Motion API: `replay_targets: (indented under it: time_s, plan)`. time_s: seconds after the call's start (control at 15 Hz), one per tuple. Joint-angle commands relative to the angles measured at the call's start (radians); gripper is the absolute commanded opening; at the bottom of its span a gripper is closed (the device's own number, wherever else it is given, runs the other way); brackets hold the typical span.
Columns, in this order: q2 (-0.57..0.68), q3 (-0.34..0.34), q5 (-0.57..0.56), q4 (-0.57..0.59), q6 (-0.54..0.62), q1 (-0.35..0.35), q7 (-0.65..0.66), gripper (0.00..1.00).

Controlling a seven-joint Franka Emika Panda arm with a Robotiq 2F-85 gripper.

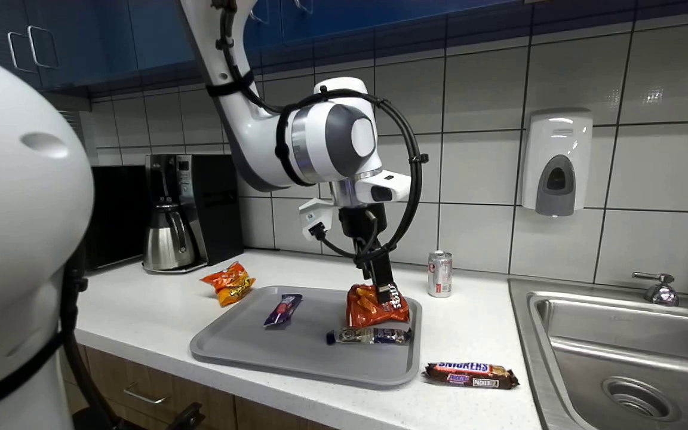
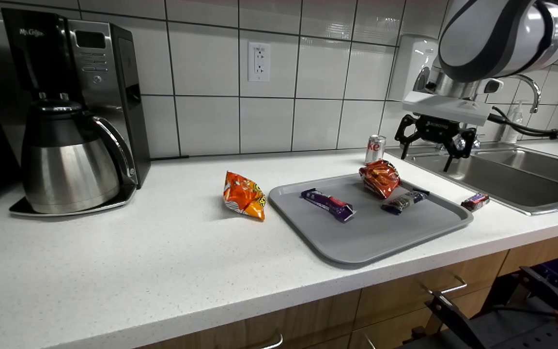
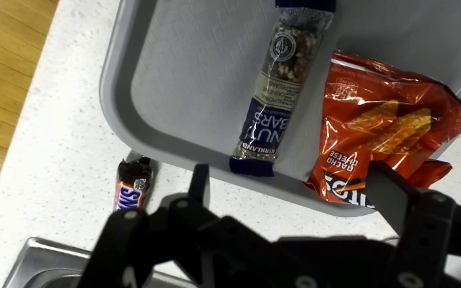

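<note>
My gripper (image 3: 289, 172) stands open above the tray's edge, with nothing between its fingers. In the wrist view one finger (image 3: 388, 196) overlaps the red chip bag (image 3: 378, 116); an exterior view shows the gripper (image 2: 425, 164) apart from that bag (image 2: 379, 178). Beside the bag lies a nut bar (image 3: 280, 88) in clear and dark blue wrapping, also on the grey tray (image 3: 190, 80). A purple-wrapped bar (image 1: 283, 310) rests farther along the tray. Outside the tray, a Snickers bar (image 1: 471, 375) lies on the counter, partly hidden by the gripper in the wrist view.
A silver can (image 1: 439, 274) stands upright behind the tray, near the tiled wall. An orange and yellow bag (image 2: 244, 195) sits on the counter beside the tray, toward the coffee maker (image 2: 70, 145). The steel sink (image 1: 636, 358) borders the counter past the Snickers bar.
</note>
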Motion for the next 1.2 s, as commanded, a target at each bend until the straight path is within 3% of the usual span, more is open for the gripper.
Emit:
replay_targets:
  time_s: [0.0,0.4,1.13]
  plan:
    - [-0.015,0.030,-0.050,0.004,-0.012,-0.053,0.071,1.00]
    - [-0.019,0.016,-0.141,0.021,-0.051,-0.110,0.178,1.00]
    - [0.023,-0.020,-0.030,0.044,-0.042,-0.171,0.187,1.00]
